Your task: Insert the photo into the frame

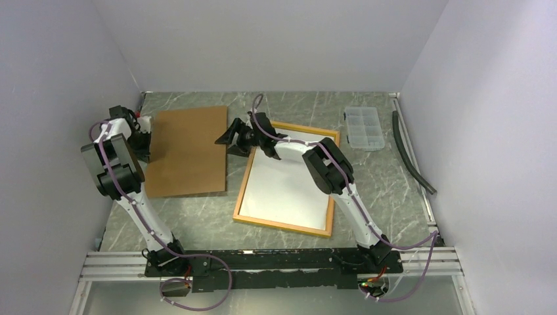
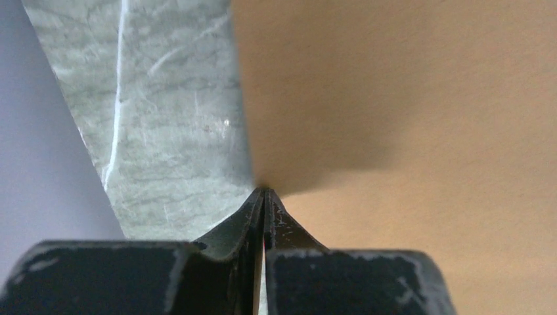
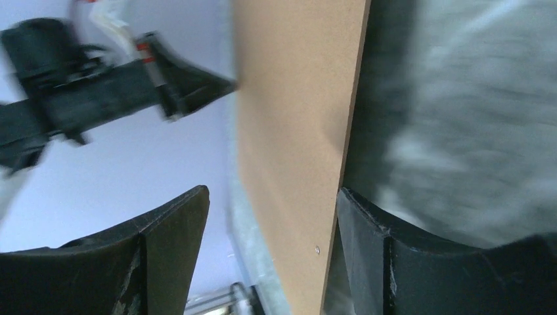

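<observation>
The frame (image 1: 281,226), with a yellow-orange border, lies flat at the table's middle. A plain white sheet (image 1: 289,180) fills its opening. It looks like the photo lying back side up, and no print shows. The brown backing board (image 1: 187,151) lies to the frame's left. It also shows in the left wrist view (image 2: 407,131) and the right wrist view (image 3: 295,131). My left gripper (image 1: 146,134) is pinched shut at the board's left edge (image 2: 264,191). My right gripper (image 1: 226,139) is open, its jaws straddling the board's right edge (image 3: 270,193), which stands raised off the table.
A small clear compartment box (image 1: 364,128) sits at the back right. A black hose (image 1: 410,154) runs along the right wall. Grey walls close in the left, back and right. My right arm reaches over the frame's upper part.
</observation>
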{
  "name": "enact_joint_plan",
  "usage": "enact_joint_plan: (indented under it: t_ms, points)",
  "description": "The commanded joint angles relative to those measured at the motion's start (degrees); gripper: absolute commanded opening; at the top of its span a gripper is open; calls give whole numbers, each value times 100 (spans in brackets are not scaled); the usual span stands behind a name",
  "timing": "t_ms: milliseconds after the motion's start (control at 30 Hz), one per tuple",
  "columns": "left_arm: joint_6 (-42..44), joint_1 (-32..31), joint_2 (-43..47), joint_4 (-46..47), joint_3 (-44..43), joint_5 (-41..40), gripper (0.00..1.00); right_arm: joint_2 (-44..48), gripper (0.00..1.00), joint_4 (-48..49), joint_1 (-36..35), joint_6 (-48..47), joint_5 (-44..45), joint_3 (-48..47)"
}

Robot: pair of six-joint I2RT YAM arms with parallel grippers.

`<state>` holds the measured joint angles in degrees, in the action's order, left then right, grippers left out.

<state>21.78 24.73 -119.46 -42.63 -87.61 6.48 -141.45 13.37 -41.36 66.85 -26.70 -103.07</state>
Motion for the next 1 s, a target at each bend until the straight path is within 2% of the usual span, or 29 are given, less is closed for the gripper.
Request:
enact_joint_plan:
  t_ms: [0, 67, 133, 300, 467, 667, 767, 967]
  points:
    - [-98, -275, -774, -495, 413, 1402, 7, 346, 73, 4043, -578, 1725, -1674, -156]
    - [-72, -271, -780, -528, 405, 1411, 6, 207, 71, 4620, -596, 2031, -1786, -255]
    - [-39, -276, -757, -578, 387, 1446, 6, 168, 70, 4702, -628, 2037, -1875, -336]
    - [24, -276, -675, -655, 386, 1546, 5, 309, 69, 3738, -705, 1387, -1962, -366]
    - [46, -267, -609, -815, 353, 1758, 3, 182, 69, 3848, -727, 1560, -1935, -395]
    - [96, -266, -358, -1041, 277, 1942, 3, 227, 68, 3024, -746, 1134, -1759, -452]
    - [131, -267, -213, -1096, 287, 1964, 3, 465, 60, 2444, -750, 835, -1356, -191]
    - [154, -267, 66, -1188, 291, 1991, 3, 955, 32, 1288, -750, 372, -632, 263]
